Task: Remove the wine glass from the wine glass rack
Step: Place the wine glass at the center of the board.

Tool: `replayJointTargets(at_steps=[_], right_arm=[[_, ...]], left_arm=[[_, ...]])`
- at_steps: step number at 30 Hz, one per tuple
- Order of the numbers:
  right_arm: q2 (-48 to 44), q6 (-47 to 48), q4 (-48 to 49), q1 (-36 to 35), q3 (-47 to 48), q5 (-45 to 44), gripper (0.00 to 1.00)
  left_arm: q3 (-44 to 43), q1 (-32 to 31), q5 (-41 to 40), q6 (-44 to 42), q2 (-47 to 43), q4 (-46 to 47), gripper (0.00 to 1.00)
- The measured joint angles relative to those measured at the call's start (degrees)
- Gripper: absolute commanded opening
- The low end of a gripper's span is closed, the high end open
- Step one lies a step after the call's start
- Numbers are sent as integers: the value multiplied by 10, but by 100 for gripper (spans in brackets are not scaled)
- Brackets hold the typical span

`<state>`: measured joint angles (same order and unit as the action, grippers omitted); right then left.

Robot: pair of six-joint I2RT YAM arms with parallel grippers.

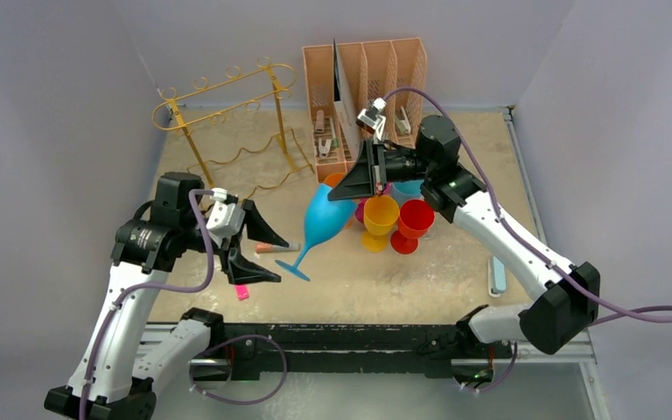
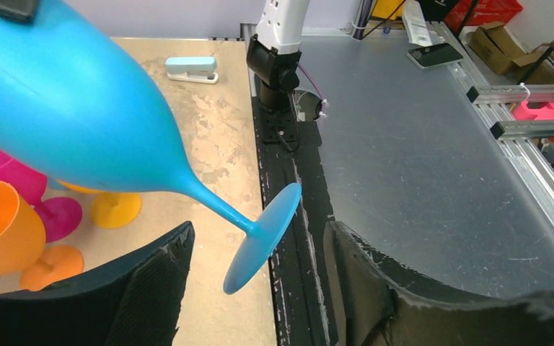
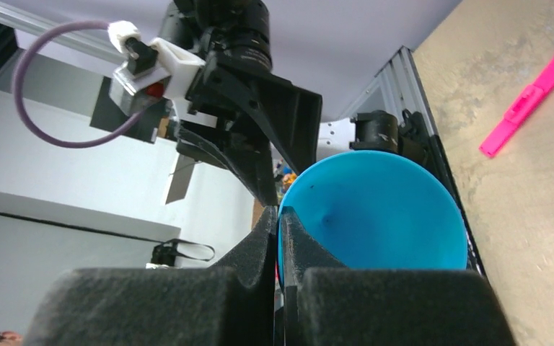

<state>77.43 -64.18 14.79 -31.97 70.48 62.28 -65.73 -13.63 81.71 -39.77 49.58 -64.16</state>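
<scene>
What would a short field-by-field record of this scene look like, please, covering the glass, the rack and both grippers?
wine glass: blue, tilted, off the rack, foot pointing toward the left arm
wine glass rack: gold wire, back left of the table, apart from the glass
right gripper: shut on the glass's rim
left gripper: open, fingers either side of the foot, no contact visible
nearby: yellow glass and red glass upright to the right of the blue bowl

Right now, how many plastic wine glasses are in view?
6. Blue glass, tilted, rim pinched by the right gripper. Yellow, red, magenta, orange and a pale blue one clustered in front of the peach organiser. Others may be hidden.
</scene>
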Motion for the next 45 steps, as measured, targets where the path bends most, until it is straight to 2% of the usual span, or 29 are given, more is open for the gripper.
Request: replayJointTargets(at_steps=[4,10,16,20,23,25,31,45], right_arm=[[-17,64,-82,0,0,-14,0],[-34,167,-215,-7,17,-55,0],[-57,345,-383,-80,45,-232,0],[-64,433,-450,-138,45,-351,0],[-58,487,-480,-169,45,-429,0],[-56,523,-479,-193,36,-472,0],[-55,587,-450,-246,-6,-523,0],[-28,628,-284,-251,-92,-603,0]], left_arm=[[0,0,-20,17,-13,6,78],[0,0,-72,75,-31,50,81],[23,0,-198,160,-66,138,83],[60,0,-292,217,-111,210,85],[74,0,-340,255,-138,244,93],[75,0,-370,288,-143,262,94],[72,0,-445,353,-97,267,94],[72,0,-565,403,-125,288,95]])
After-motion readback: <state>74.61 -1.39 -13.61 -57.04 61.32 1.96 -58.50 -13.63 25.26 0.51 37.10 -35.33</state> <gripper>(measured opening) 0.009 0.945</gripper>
